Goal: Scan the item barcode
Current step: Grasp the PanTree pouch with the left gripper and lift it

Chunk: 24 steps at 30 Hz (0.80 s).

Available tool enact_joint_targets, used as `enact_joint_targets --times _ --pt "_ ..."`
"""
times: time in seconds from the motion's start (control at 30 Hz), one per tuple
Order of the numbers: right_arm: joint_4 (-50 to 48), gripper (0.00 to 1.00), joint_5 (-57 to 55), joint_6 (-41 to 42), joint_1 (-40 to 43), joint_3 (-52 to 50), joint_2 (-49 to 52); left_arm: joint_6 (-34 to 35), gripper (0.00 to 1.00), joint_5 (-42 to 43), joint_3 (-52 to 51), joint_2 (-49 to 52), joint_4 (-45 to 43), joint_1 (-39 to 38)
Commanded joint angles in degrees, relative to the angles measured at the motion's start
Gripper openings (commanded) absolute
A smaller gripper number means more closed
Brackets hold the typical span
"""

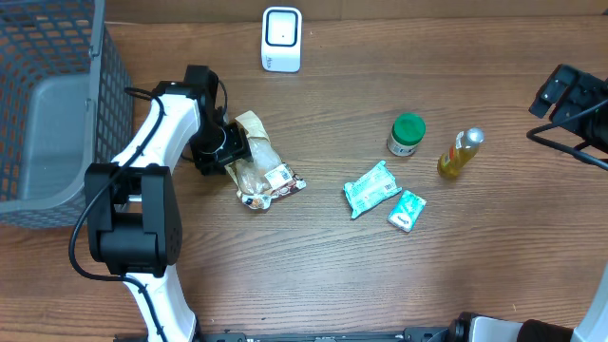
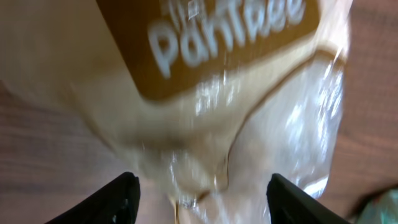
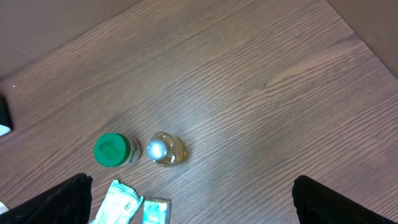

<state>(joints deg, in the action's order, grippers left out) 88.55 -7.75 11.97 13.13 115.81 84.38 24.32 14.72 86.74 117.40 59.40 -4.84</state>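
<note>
Left jaws flank the bread bag [image 2: 217,106].

Clutter on the table [image 1: 313,275]
I see a basket [image 1: 112,81] at left; jar [image 1: 407,134] beside bottle [image 1: 460,154]; big packet [image 1: 372,188] beside small packet [image 1: 407,210].

A mock shop checkout: barcode scanner [image 1: 281,38], basket [image 1: 109,76] and packaged groceries [image 1: 370,187] on a table [image 1: 380,275].

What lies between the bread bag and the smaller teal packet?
The larger teal packet lies between the bread bag and the smaller teal packet, seen in the overhead view.
</note>
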Motion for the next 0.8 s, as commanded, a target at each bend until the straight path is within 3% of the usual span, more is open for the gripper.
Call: enact_joint_targets --times 0.0,0.17,0.37,0.53,0.77 --pt "-0.13 1.0 -0.11 -0.26 0.13 0.09 -0.09 3.17 0.68 -3.34 0.63 -1.27 -2.05 -0.24" --pt "-0.13 1.0 -0.11 -0.26 0.13 0.09 -0.09 6.62 0.75 -7.89 0.48 -1.27 -2.29 -0.44" --pt "-0.15 1.0 -0.11 -0.26 0.13 0.09 -0.09 7.65 0.74 -7.82 -2.38 -1.27 -4.66 -0.48" --pt "-0.15 1.0 -0.11 -0.26 0.13 0.09 -0.09 7.65 0.72 -7.69 -8.39 -1.27 -11.82 -1.2" --pt "-0.13 1.0 -0.11 -0.26 0.13 0.09 -0.09 7.41 0.56 -8.87 -10.58 -1.4 -13.29 -1.49"
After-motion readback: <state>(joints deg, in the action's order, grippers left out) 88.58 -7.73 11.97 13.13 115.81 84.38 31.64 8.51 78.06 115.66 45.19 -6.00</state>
